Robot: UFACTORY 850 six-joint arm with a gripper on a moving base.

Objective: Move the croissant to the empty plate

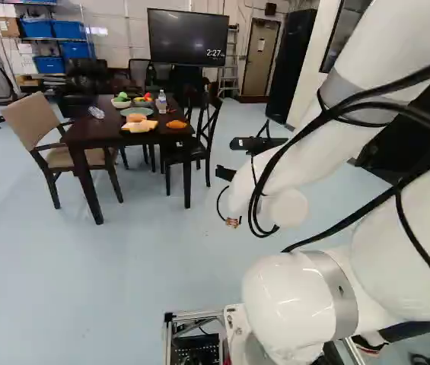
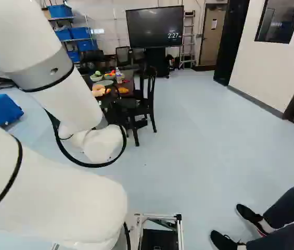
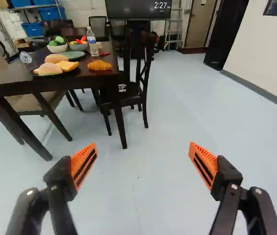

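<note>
Golden croissant (image 3: 100, 65) is lying on the tabletop (image 3: 8, 77) near the green plate (image 3: 73, 55); the end effector (image 1: 225, 173) is hovering well apart, released.

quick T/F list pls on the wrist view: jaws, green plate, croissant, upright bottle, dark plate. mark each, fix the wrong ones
1. The jaws stand wide apart with nothing between them. True.
2. The green plate already holds a croissant. False: the plate has no food on it, and the croissant lies directly on the table.
3. The croissant is near the table's edge. True.
4. The clear bottle with the label stands on the floor. False: it stands on the table.
5. The dark plate has bread-like items on it. True.
</note>
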